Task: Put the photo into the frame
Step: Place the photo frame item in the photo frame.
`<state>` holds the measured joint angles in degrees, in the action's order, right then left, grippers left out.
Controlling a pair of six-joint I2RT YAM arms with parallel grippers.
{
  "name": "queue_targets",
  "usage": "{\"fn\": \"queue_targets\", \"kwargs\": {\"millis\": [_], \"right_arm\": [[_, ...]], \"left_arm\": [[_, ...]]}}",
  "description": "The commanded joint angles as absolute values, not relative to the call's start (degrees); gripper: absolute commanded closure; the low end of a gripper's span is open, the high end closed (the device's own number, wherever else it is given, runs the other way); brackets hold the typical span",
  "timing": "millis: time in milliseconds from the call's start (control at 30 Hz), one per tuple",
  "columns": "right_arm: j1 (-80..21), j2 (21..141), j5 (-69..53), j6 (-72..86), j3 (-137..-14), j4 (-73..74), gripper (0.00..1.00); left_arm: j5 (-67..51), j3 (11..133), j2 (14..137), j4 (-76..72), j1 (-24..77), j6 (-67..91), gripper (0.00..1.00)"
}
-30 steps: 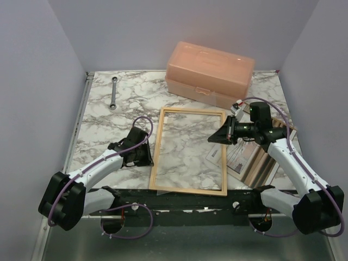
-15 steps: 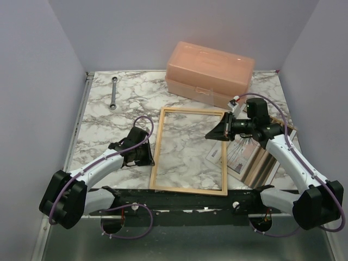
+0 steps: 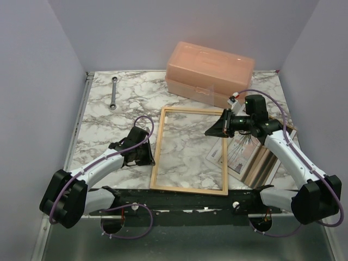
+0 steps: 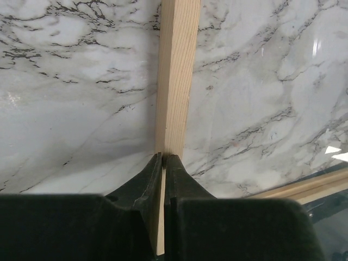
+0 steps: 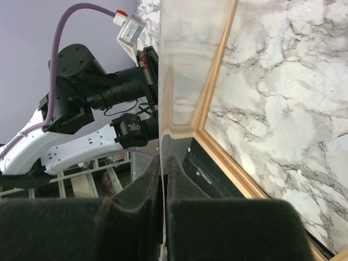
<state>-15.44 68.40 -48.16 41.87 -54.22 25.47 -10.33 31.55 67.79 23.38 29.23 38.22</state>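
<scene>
**Frame opened, photo not yet in**

The frame (image 3: 161, 147) lies flat at the middle of the desk (image 3: 98, 125), its long sides running from the near edge toward the far edge. The left gripper (image 4: 164, 157) is pinched narrow on the frame's left rail, which should steady it. The right gripper (image 3: 215, 130) is closed on the right edge of a clear pane (image 5: 185, 65). In the right wrist view the pane stands tilted up off the frame's right rail.

The photo (image 3: 242, 152) is still mostly outside the frame, face up near the right edge of the desk. It lies on the brown backing (image 3: 263, 163), and its left part reaches past the frame's right rail, into the opening. Neither gripper touches it.

Judged from this, only the opening is done: the backing is out and the pane is raised. Laying the photo inside the frame is still to come, and probably closing it up too. A peach box (image 3: 209, 68) sits at the far edge and a wrench (image 3: 113, 92) near the far-left corner, both well apart from the work.
</scene>
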Motion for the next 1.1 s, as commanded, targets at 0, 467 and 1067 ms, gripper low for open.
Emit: {"fn": "queue_targets", "kwargs": {"millis": [0,467,1067], "right_arm": [[-15.8,69.0,-45.6,39.6,-56.2,26.2,1.00],[-15.8,70.0,-46.4,40.6,-54.6,22.1,1.00],[-17.3,71.7,-48.0,40.0,-52.9,20.2,1.00]], "left_arm": [[-8.7,29.4,69.2,24.9,29.2,37.7,0.92],[-8.7,29.3,69.6,24.6,29.2,37.8,0.93],[-8.8,29.2,70.7,24.3,29.2,37.8,0.95]]}}
